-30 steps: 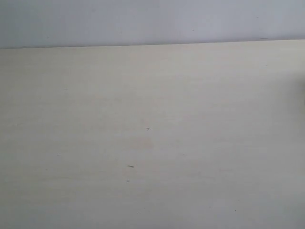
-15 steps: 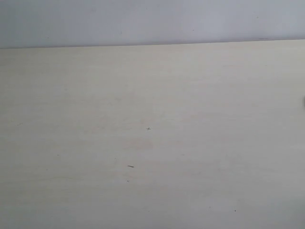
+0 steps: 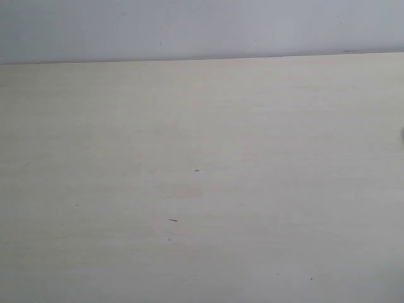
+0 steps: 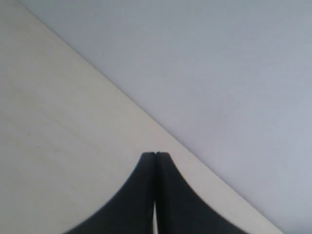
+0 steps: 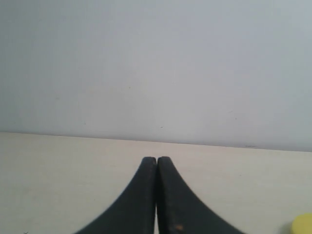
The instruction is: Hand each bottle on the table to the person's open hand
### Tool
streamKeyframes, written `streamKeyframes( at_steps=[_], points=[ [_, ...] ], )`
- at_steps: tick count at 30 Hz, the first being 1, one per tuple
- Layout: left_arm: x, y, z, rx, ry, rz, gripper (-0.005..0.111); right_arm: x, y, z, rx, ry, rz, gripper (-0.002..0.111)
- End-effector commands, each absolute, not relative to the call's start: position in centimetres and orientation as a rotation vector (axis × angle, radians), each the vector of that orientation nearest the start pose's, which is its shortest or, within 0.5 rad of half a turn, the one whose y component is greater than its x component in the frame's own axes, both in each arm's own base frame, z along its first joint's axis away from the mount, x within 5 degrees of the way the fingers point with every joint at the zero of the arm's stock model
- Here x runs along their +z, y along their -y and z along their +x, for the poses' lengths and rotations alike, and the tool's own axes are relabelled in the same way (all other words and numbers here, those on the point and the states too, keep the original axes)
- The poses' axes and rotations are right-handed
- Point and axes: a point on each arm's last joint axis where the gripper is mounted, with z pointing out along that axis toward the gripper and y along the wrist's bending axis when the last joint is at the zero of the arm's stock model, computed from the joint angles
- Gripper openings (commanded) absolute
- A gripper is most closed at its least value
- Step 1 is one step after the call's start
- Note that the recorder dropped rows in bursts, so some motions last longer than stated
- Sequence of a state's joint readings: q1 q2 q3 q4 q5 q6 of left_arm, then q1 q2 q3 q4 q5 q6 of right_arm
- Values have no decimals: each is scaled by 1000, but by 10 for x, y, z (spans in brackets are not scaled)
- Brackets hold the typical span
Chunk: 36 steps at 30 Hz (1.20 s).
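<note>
My left claw has moved and turned in the last second; the faint dark shading at the exterior view's right edge has shrunk to a small dark sliver (image 3: 403, 132). Nearest to me, my left claw (image 4: 155, 155) is fully closed, its two black fingers pressed tip to tip with nothing between them. My right claw (image 5: 156, 159) is pressed together the same way and grips nothing. Both point out over the pale tabletop (image 3: 202, 158). To one side of my right claw, back from its tips and well apart from the fingers, sits a rounded yellow shape (image 5: 303, 224). Too little of it shows to tell whether it is the yellow bottle. Beyond both claws the tabletop ends in a straight edge, with a plain grey wall (image 5: 156, 63) behind.
</note>
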<state>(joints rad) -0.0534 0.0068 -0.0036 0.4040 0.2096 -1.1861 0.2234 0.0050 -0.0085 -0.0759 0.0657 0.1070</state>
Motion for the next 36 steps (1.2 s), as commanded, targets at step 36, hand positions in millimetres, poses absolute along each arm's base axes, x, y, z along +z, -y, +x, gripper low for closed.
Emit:
streamKeyframes(
  at_steps=[36],
  points=[
    [200, 0, 56, -86, -1632, -76, 0, 209, -12, 55, 194, -1541, -143, 0]
  ],
)
